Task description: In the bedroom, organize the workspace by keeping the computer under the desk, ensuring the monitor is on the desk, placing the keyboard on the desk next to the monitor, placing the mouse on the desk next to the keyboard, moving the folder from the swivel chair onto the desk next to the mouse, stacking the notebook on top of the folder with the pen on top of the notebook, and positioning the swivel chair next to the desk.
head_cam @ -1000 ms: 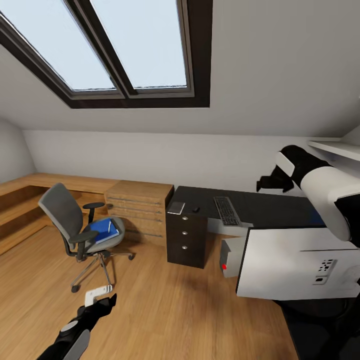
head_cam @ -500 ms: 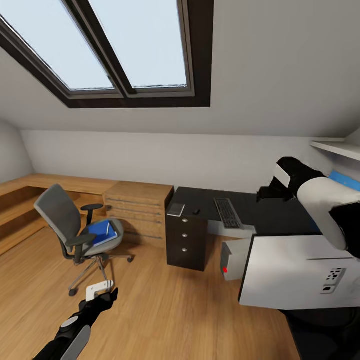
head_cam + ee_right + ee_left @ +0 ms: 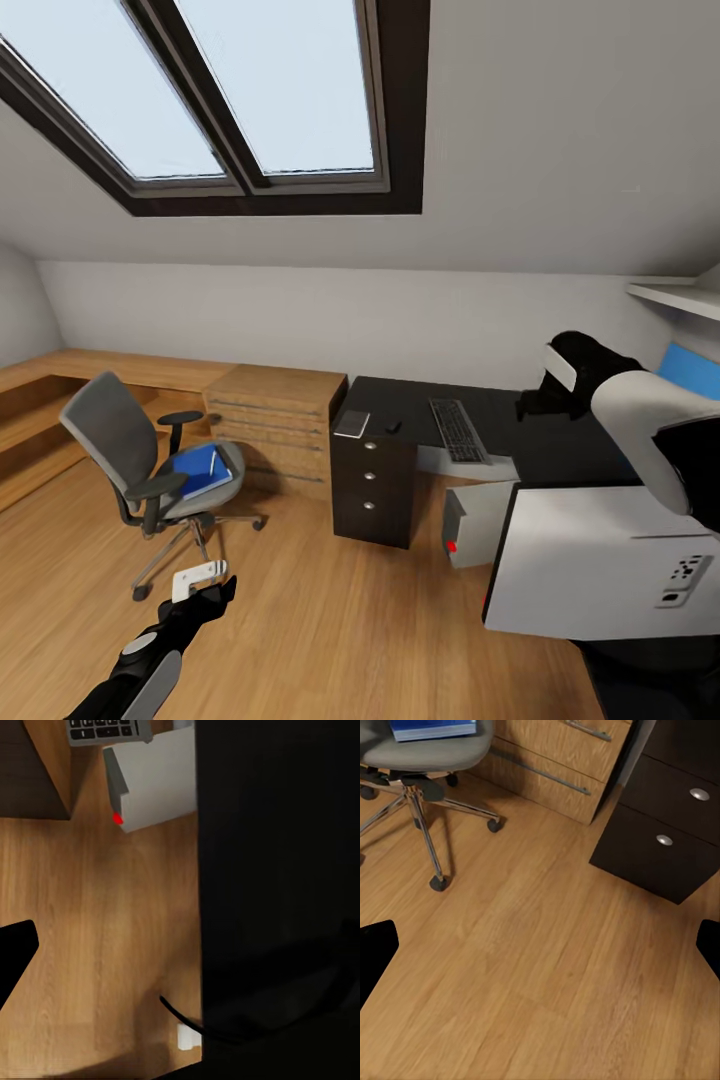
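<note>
The desk (image 3: 505,412) stands ahead with the keyboard (image 3: 457,430), a small black mouse (image 3: 393,425) and the grey notebook (image 3: 352,421) on it. The computer (image 3: 476,520) sits under it, its red dot facing the room (image 3: 154,784). The monitor (image 3: 600,560) stands close at my right, white back toward me, black front (image 3: 277,892) filling the right half of the right wrist view. The swivel chair (image 3: 120,440) at left carries the blue folder (image 3: 203,470), with a thin white stick, perhaps the pen, lying on it. My right gripper (image 3: 530,403) hovers over the floor in front of the desk, one finger (image 3: 15,956) spread wide. My left gripper (image 3: 215,592) hangs open over bare floor (image 3: 540,952).
A light wooden drawer chest (image 3: 275,420) stands between chair and desk, with a low wooden bench (image 3: 60,372) along the left wall. The desk's dark drawer unit (image 3: 660,840) borders open wooden floor. A white shelf (image 3: 680,298) juts out at upper right under the sloped ceiling.
The view has crept forward and turned slightly right, so the monitor looms larger and lower. My right arm has dropped lower. The left arm keeps its pose.
</note>
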